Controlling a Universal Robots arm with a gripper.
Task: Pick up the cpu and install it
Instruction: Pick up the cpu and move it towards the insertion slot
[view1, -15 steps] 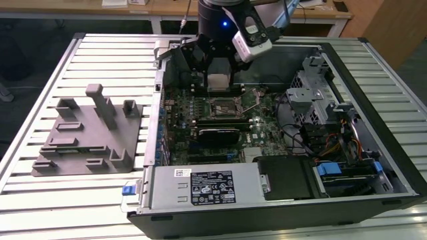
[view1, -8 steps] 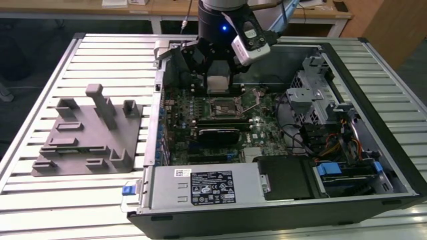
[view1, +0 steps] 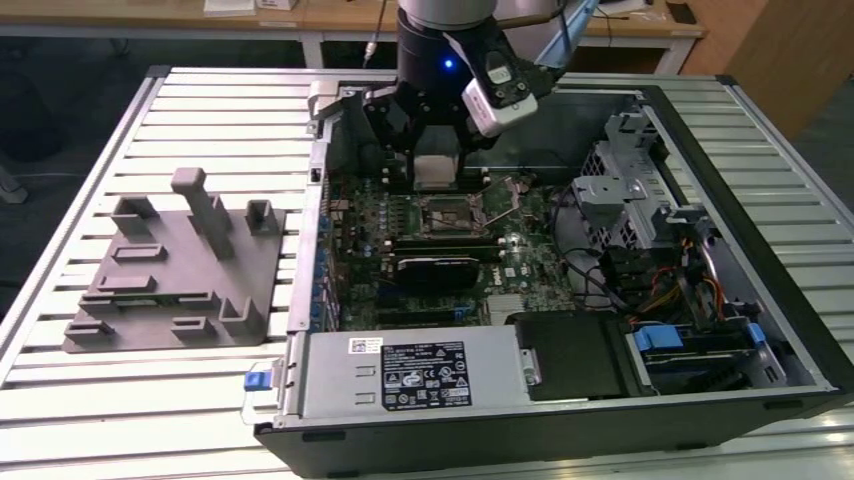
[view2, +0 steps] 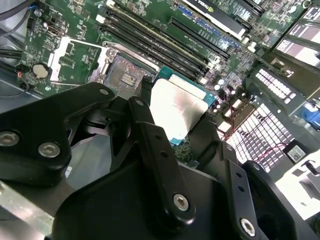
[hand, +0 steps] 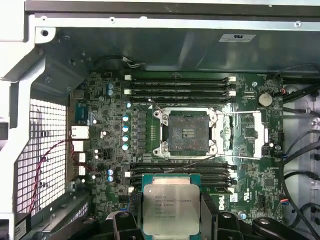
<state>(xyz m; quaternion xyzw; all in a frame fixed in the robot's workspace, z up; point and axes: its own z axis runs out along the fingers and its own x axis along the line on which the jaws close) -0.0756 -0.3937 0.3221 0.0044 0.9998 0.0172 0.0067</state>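
Cpu in my grip above the open case (view1: 798, 330)

Over the motherboard (hand: 102, 150), my gripper (hand: 167, 219) was clamped on the cpu (hand: 166, 205) by two opposite edges. I held it flat with its metal top toward my wrist. The bare socket (hand: 187, 132) lay near, beyond the memory slots (hand: 180, 169), and I judged it not yet beneath the cpu.

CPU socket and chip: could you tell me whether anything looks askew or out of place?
Nothing stands out. The socket is empty with its load plate swung open beside it, and the cpu sits squarely in the gripper, apart from the socket.
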